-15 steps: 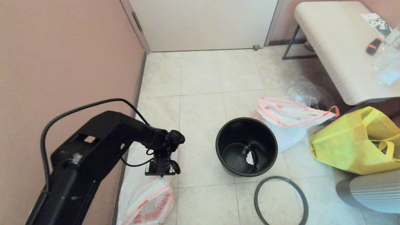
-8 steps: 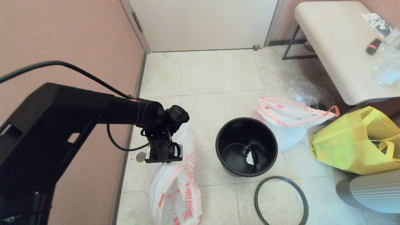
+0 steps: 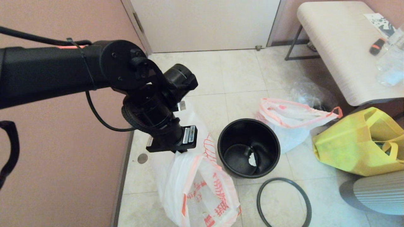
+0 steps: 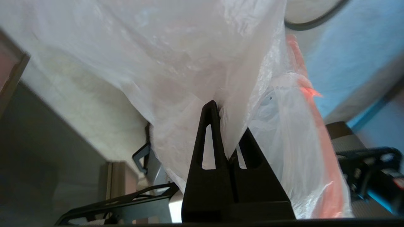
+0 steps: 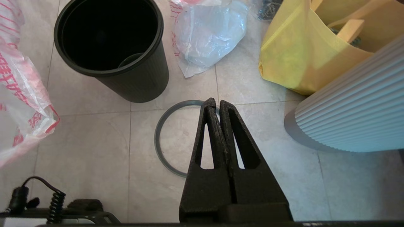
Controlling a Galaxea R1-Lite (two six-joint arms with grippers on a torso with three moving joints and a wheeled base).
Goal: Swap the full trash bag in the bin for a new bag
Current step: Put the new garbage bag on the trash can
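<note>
1. Pinching the new bag (image 4: 176, 63), our left gripper (image 4: 222, 108) has both fingers pressed together on a fold of thin plastic; in the head view the left gripper (image 3: 176, 151) sits at about 9 o'clock from the bin (image 3: 248, 148), with the new bag (image 3: 199, 189) hanging below it, red print showing.
2. We see the bin standing open and upright on the tiles, the bag's edge just beside its wall.
3. At 5 o'clock from the bin the dark hoop (image 3: 284, 203) lies flat on the floor, apart from the bin.
4. At 1 o'clock from the bin lies the full trash bag (image 3: 292, 121), just off the bin's right side, with a yellow tote bag (image 3: 356, 145) further right and a grey ribbed cylinder (image 3: 378, 194) at the lower right.
5. Our right gripper (image 5: 217, 104) appears only in its own wrist view: fingers closed together on nothing, hovering above the hoop (image 5: 164, 138).
6. Only the left wrist view shows the grip itself.
</note>
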